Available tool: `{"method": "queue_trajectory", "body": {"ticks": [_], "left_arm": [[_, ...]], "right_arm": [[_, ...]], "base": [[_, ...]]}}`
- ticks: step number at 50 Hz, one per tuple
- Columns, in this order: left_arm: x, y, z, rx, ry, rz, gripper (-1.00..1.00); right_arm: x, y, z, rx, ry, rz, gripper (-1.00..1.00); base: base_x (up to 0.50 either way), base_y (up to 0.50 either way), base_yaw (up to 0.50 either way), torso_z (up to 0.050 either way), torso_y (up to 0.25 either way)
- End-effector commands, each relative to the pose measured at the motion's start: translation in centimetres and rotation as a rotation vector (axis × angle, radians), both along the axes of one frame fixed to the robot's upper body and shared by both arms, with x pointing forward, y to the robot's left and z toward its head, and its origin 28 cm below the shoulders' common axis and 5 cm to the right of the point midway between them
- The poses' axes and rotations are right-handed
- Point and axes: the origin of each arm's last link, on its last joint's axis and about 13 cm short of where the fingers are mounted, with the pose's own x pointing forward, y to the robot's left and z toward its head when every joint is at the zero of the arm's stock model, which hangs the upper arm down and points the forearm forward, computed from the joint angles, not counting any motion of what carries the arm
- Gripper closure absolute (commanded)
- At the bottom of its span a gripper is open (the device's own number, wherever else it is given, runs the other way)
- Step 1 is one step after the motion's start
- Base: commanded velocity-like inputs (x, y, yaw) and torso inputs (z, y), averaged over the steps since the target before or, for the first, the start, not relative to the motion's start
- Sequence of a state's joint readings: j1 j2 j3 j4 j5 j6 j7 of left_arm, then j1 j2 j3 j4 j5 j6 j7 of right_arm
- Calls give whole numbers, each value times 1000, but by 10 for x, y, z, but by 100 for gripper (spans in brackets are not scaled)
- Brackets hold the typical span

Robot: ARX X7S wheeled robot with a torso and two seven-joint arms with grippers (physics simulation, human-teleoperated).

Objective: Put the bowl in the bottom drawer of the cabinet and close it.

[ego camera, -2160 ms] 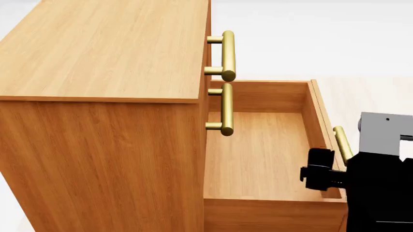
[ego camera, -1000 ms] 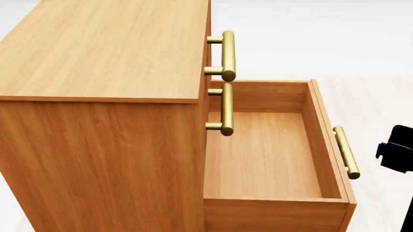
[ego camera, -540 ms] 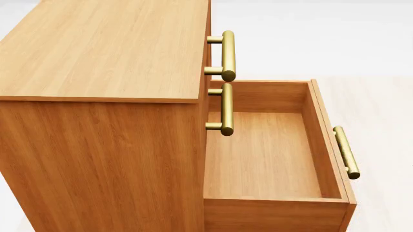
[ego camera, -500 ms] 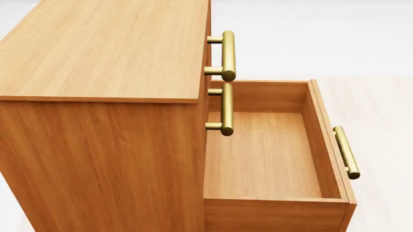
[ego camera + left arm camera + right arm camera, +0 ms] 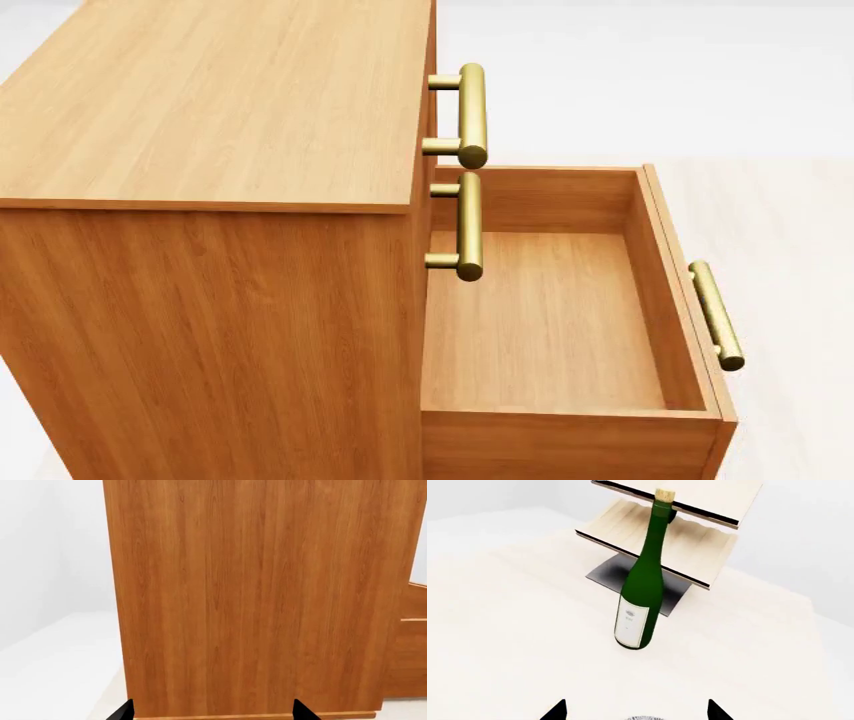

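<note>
We see a pale wood worktop (image 5: 507, 630) in the right wrist view. A green wine bottle (image 5: 644, 587) with a white label stands on it, upright, with its neck reaching up in front of a pale wood slatted rack (image 5: 680, 540). The rack sits on a dark base plate (image 5: 620, 577) that lies flat on the worktop just behind the bottle. At the near edge we catch a sliver of a patterned bowl (image 5: 644, 718) resting on the same surface, near the bottle but apart from it.

In the head view, the orange-brown cabinet (image 5: 214, 250) stands on the pale worktop (image 5: 787, 250).
</note>
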State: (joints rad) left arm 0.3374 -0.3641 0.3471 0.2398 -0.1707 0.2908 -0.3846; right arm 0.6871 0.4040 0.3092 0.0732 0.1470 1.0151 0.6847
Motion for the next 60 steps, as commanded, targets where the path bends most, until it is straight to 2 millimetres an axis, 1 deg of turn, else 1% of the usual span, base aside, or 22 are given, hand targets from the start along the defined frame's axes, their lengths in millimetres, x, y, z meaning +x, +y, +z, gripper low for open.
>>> {"method": "queue_trajectory", "body": {"ticks": [1, 6, 11, 19, 20, 30, 34, 48, 60], "left_arm": [[0, 0, 1, -1, -1, 0, -100], [-1, 0, 2, -1, -1, 0, -100], [-1, 0, 2, -1, -1, 0, -100], [-1, 0, 1, -1, -1, 0, -100], [-1, 0, 1, -1, -1, 0, -100], [0, 0, 0, -1, -1, 0, -100], [0, 0, -1, -1, -1, 0, -100], [0, 0, -2, -2, -1, 1, -100], [0, 0, -1, -2, -1, 1, -100]], "right_arm": [[-1, -4, -7, 40, 61, -23, -100], [-1, -5, -9, 135, 91, -17, -100], [-1, -5, -10, 161, 113, -33, -100], [-1, -7, -13, 178, 122, -68, -100], [-2, -7, -13, 174, 119, -97, -100], [-2, -11, -17, 156, 128, -139, -100], [-2, -12, -19, 128, 142, -183, -100], [-1, -15, -28, 118, 176, -214, -100], [-2, -17, -33, 179, 199, -227, -100]], "base": [[0, 0, 0, 0, 0], [0, 0, 0, 0, 0], [0, 0, 0, 0, 0], [0, 0, 0, 0, 0], [0, 0, 0, 0, 0], [0, 0, 0, 0, 0], [0, 0, 0, 0, 0], [0, 0, 0, 0, 0], [0, 0, 0, 0, 0]]}}
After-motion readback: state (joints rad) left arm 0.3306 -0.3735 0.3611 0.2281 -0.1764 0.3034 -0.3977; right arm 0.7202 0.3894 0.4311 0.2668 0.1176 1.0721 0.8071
